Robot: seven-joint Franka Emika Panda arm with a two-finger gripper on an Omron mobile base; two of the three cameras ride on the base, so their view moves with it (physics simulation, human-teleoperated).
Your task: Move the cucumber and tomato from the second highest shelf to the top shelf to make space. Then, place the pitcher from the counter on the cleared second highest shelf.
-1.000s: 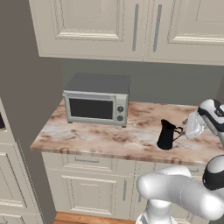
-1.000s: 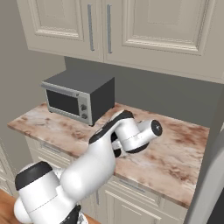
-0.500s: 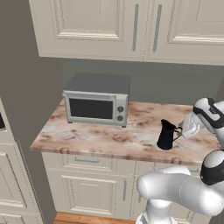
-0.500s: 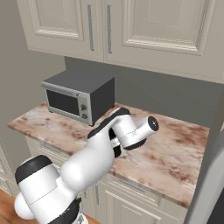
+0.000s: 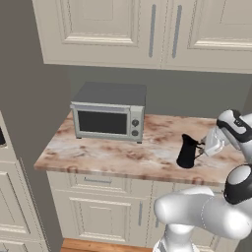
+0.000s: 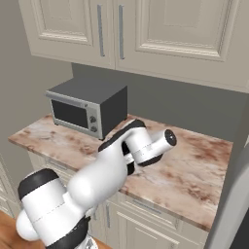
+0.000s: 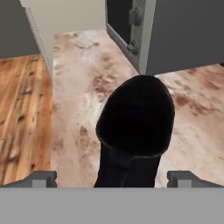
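The black pitcher (image 5: 187, 151) stands upright on the pinkish marbled counter (image 5: 113, 152), right of its middle. My gripper (image 5: 204, 147) is level with it at its right side, pointing at it, close to the handle. In the hand view the pitcher (image 7: 135, 127) looms right in front, with my gripper (image 7: 112, 178) open and its fingertips (image 7: 41, 178) set wide on either side, apart from the jug. In the right base view my arm covers the pitcher. The cucumber, the tomato and both shelves are out of view.
A grey toaster oven (image 5: 108, 115) sits at the counter's back left, also seen behind the pitcher as the oven (image 7: 175, 30). Cream wall cabinets (image 5: 147, 29) hang above. A grey fridge side (image 6: 233, 194) rises at the right. Wooden floor (image 7: 22, 113) lies below the counter edge.
My hand has moved left and slightly down, closer to the pitcher. The jaws stay wide open and the pitcher has not moved.
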